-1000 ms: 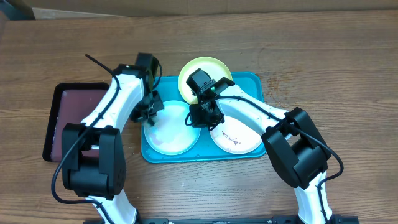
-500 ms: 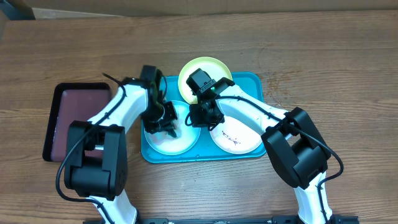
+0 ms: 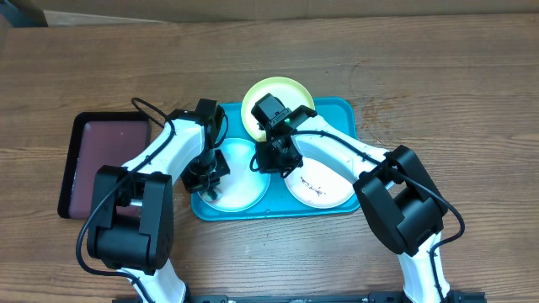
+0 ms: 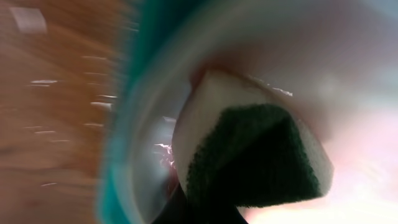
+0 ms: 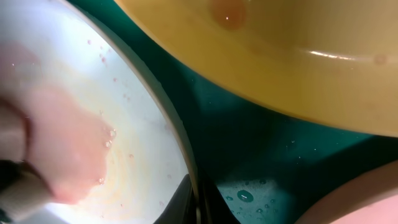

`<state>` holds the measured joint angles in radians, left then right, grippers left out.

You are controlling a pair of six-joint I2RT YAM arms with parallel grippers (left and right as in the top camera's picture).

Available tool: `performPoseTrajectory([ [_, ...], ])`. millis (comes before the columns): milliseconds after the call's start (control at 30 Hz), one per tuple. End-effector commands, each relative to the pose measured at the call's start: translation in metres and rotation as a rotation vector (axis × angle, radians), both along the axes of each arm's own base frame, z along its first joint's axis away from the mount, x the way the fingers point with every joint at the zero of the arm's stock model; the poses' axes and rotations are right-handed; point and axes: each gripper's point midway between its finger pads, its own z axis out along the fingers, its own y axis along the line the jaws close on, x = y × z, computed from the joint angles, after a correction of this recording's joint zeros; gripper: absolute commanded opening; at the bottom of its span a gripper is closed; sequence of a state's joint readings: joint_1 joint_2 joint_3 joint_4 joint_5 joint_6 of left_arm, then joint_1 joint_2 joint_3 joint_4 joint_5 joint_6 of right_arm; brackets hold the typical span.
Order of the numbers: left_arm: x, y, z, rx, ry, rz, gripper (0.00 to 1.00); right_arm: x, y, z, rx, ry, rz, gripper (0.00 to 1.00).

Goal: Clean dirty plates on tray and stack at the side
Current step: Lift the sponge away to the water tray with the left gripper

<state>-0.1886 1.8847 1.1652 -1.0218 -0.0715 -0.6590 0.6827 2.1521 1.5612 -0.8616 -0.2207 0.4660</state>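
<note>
Left gripper (image 3: pixel 206 188), clamping sponge (image 4: pixel 249 155), slid leftward over mint plate (image 3: pixel 246 181).

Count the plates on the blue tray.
3. The yellow-green plate lies at the far edge of the tray, the pale mint plate at front left, the white plate at front right. None seems hidden.

both arms bend inward, left tool (image 3: pixel 208 179) and right tool (image 3: pixel 271 158) closed, pointing down.
</note>
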Motion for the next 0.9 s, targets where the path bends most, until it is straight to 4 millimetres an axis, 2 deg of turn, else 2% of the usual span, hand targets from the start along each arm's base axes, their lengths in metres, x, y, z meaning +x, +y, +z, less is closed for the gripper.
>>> performPoseTrajectory([
  [0,-0.004,0.052,0.001,0.299,-0.024,0.078,0.04,0.005,-0.01,-0.007,-0.037,-0.012,-0.014,0.04],
  [133,0.001,0.064,0.025,0.4,-0.045,0.155,0.04,0.005,-0.01,-0.007,-0.037,-0.012,-0.014,0.04],
  [267,0.018,0.074,0.066,0.482,-0.095,0.213,0.04,0.006,-0.009,-0.004,-0.036,-0.013,-0.012,0.04],
  [467,0.046,0.074,0.122,0.383,-0.232,0.274,0.04,0.017,-0.002,0.022,-0.029,-0.043,0.011,0.04],
  [600,0.053,0.083,0.155,0.261,-0.326,0.274,0.04,0.026,0.006,0.044,-0.013,-0.084,0.06,0.04],
  [733,0.047,0.108,0.172,0.167,-0.367,0.335,0.04,0.043,0.002,0.071,-0.071,-0.168,0.049,0.04],
  [867,0.036,0.142,0.171,0.112,-0.356,0.434,0.04,0.064,-0.015,0.103,-0.205,-0.297,0.022,0.04],
])
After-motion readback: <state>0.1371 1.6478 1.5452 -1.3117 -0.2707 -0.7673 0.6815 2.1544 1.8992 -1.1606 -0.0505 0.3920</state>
